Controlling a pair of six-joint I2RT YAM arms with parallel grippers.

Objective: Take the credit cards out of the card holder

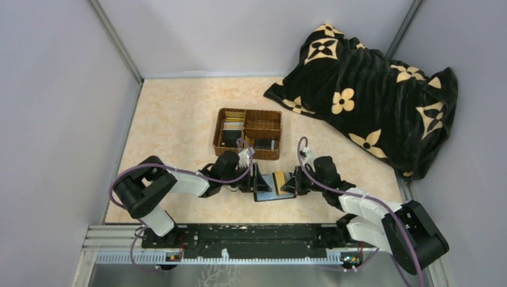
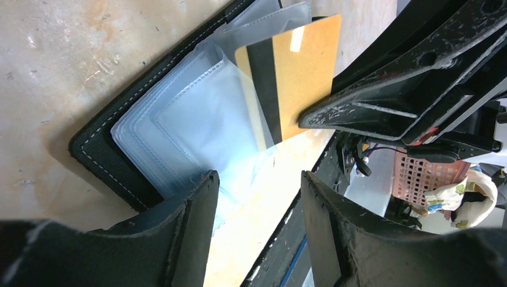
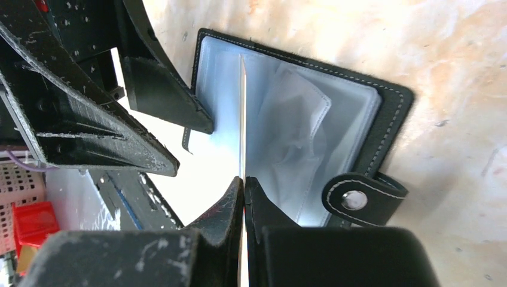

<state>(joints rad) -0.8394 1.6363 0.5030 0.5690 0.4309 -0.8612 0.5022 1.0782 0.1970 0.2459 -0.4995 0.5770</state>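
Note:
The black card holder [image 1: 267, 192] lies open on the table between my two grippers, its clear sleeves [image 2: 191, 125] facing up. My right gripper [image 1: 294, 182] is shut on a gold card [image 1: 279, 180] with a dark stripe. The card stands partly out of a sleeve in the left wrist view [image 2: 299, 72] and shows edge-on in the right wrist view [image 3: 242, 119]. My left gripper [image 1: 256, 179] is open, one finger [image 2: 191, 227] resting on the sleeves near the holder's edge [image 2: 101, 161]. The holder's snap strap [image 3: 359, 194] lies at its side.
A brown wicker divided tray [image 1: 248, 133] with several cards in it stands just behind the grippers. A black blanket with gold flowers [image 1: 370, 95] is heaped at the back right. Grey walls close in left, right and rear.

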